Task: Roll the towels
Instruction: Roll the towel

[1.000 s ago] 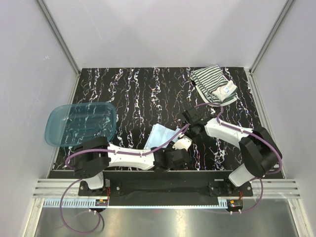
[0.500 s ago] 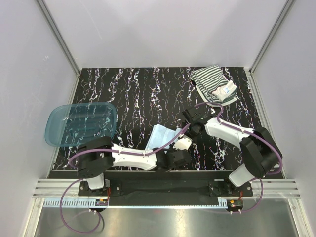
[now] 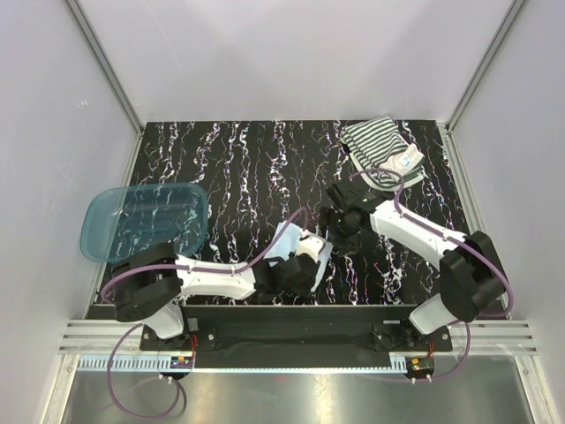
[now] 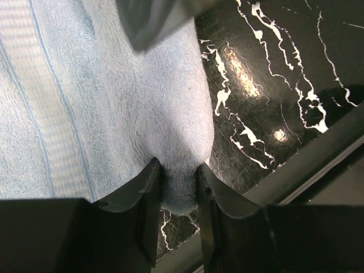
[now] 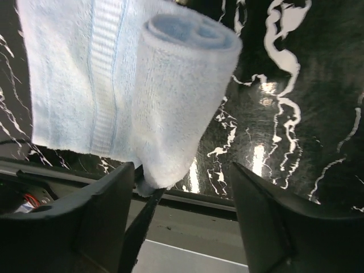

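Light blue towel (image 3: pixel 282 239): near the front edge of the worktop (image 3: pixel 238 168), about midway along it. One side wound tight, spiral end showing in the right wrist view. The rest flat, with a woven band.
Left pincer (image 4: pixel 177 166): almost closed, nipping a fold at the light blue towel's edge between both fingers.
Right pincer (image 5: pixel 182 166): jaws spread wide, gripping nothing, poised over the wound end. Contact with the cloth not discernible.
Striped towel (image 3: pixel 380 152): far right corner, bunched, white patch toward the right edge. Well apart from both pincers.
Tub (image 3: pixel 146 221): translucent blue, at the left, overhanging the worktop's left edge.
Edges: front lip of the worktop just beside the pinched fold. Grey walls (image 3: pixel 291 53) close on the left, right and far sides.
Open room: bare marbled surface across the far middle, between tub and striped towel.
Hidden: much of the light blue towel in the top view, under the left arm (image 3: pixel 212 278) and left pincer.
Cut off: the towel's left part in the left wrist view.
Unclear: blurred grey shape (image 4: pixel 153 20) at the top of the left wrist view, not identifiable.
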Robot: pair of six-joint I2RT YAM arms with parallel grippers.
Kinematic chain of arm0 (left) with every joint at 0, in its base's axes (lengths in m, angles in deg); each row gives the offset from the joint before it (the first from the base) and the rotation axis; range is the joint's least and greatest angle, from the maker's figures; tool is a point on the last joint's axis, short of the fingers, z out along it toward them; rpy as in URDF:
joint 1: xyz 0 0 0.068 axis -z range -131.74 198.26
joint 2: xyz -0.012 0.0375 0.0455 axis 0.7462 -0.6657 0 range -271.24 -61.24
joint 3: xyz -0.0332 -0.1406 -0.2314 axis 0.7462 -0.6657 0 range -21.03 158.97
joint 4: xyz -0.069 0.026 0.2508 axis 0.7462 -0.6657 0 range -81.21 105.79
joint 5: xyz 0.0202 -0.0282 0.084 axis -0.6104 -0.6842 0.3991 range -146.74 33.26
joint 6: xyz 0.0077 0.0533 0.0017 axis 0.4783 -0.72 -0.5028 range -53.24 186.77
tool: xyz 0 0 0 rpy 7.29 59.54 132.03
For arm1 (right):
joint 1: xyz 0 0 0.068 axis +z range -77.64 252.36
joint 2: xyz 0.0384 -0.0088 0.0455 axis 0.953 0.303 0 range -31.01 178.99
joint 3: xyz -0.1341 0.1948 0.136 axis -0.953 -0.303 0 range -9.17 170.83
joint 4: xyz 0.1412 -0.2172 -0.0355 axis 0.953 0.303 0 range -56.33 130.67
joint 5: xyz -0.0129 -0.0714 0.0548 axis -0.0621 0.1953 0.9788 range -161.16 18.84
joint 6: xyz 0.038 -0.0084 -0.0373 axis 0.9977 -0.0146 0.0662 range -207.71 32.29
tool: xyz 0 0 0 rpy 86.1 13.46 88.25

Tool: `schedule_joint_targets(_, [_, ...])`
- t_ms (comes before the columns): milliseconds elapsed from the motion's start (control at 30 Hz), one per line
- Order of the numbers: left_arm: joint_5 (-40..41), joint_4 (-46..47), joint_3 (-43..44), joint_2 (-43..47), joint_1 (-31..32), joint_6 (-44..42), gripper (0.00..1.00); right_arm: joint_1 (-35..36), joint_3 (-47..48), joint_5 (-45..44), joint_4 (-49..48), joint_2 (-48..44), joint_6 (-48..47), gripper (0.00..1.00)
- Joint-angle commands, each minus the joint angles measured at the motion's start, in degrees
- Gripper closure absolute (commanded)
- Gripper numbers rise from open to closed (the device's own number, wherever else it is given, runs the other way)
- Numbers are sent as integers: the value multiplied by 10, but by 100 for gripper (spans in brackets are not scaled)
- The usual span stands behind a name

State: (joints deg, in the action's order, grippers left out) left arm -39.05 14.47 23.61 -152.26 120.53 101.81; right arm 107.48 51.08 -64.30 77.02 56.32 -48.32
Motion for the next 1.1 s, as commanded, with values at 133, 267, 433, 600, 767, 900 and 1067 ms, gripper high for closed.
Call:
schedule_joint_targets(133, [-112,66,-75,44,-48,26,100,-56,30,-55,56,-94,-22,21])
schedule_joint_targets(267, [-201,163,-125,64,-98,55,100,-60,-3,-19,5,-151,-27,21])
schedule_joint_targets(433, [-308,249,-165,66,-162,82,100,-60,-87,71,-88,-217,1,21])
schedule_joint_targets(600, [-385,323,-195,63,-208,128,100,-60,-166,135,-206,-230,36,24])
schedule_joint_targets(767, [-438,402,-222,39,-245,174,100,-59,-225,169,-303,-208,66,25])
schedule_joint_targets(900, [-466,475,-246,4,-264,209,100,-58,-248,175,-353,-183,73,25])
schedule_joint_targets(1067, [-460,502,-260,-21,-273,224,100,-57,-270,178,-412,-144,81,25])
